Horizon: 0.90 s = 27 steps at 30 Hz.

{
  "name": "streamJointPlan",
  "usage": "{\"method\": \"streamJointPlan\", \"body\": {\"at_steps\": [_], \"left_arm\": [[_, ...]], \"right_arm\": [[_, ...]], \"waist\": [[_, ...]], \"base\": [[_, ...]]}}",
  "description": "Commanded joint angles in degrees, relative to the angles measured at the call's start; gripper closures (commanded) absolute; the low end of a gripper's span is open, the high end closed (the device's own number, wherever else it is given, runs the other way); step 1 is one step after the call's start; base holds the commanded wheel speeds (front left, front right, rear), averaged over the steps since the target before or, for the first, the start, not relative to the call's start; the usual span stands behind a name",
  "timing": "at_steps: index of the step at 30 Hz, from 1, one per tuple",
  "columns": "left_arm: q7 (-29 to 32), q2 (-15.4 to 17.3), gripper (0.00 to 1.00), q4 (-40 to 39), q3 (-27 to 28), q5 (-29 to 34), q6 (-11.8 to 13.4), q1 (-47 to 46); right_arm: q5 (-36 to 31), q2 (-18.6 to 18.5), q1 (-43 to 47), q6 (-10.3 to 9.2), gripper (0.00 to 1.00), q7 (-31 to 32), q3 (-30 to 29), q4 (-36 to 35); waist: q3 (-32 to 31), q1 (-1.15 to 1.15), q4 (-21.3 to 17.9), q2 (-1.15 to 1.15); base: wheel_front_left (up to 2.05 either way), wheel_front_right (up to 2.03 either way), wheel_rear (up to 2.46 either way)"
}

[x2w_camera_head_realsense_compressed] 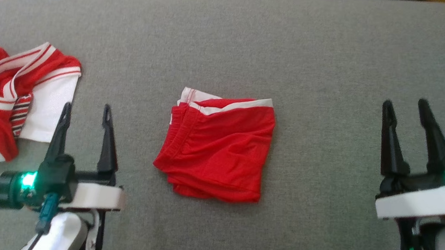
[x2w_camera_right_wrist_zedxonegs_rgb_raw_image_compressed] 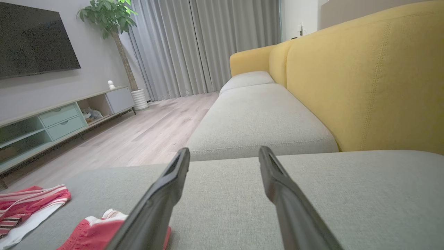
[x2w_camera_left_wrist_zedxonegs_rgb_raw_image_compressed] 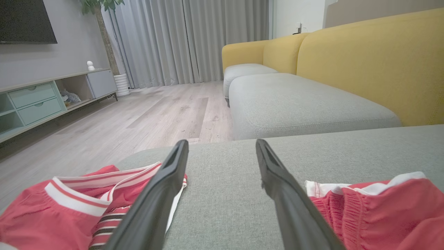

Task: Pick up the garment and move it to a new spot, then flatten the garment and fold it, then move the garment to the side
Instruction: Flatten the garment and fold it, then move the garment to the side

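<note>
A grey cushion (x2w_camera_head_realsense_compressed: 303,47) spans nearly the whole head view. At the left edge of the frame lies a rumpled heap of red-and-white clothes (x2w_camera_head_realsense_compressed: 0,95). The red garment (x2w_camera_head_realsense_compressed: 217,153), folded into a rough square with a white band along its top edge, sits at centre frame. The left gripper (x2w_camera_head_realsense_compressed: 87,107), lower left, and the right gripper (x2w_camera_head_realsense_compressed: 405,102), lower right, both have their fingers spread apart and empty, flanking the garment without touching it.

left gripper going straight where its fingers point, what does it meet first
Mostly bare grey cushion ahead of the open left gripper; its outer finger may graze the crumpled striped garment, height unclear.
</note>
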Motion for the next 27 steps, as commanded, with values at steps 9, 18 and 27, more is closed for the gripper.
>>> {"method": "streamJointPlan", "body": {"at_steps": [9,18,27], "left_arm": [[-0.9,3.7,0.0,-1.5,4.5,-2.7,-1.4,3.0],[0.4,5.2,0.0,0.6,3.9,-4.8,-4.2,5.9],[1.6,5.6,0.0,2.3,2.9,-5.7,-5.2,6.7]], "right_arm": [[-2.2,1.8,5.3,-0.04,0.0,2.7,0.9,-5.9],[-3.6,2.8,9.8,-0.04,0.0,5.2,1.9,-7.0],[-4.1,3.4,11.7,-0.04,0.0,6.3,1.5,-7.5]], "waist": [[-4.5,0.0,-1.1,0.0],[-8.3,0.0,-0.9,0.0],[-9.8,0.0,-0.7,0.0]], "base": [[0.0,0.0,0.0],[0.0,0.0,0.0],[0.0,0.0,0.0]]}}
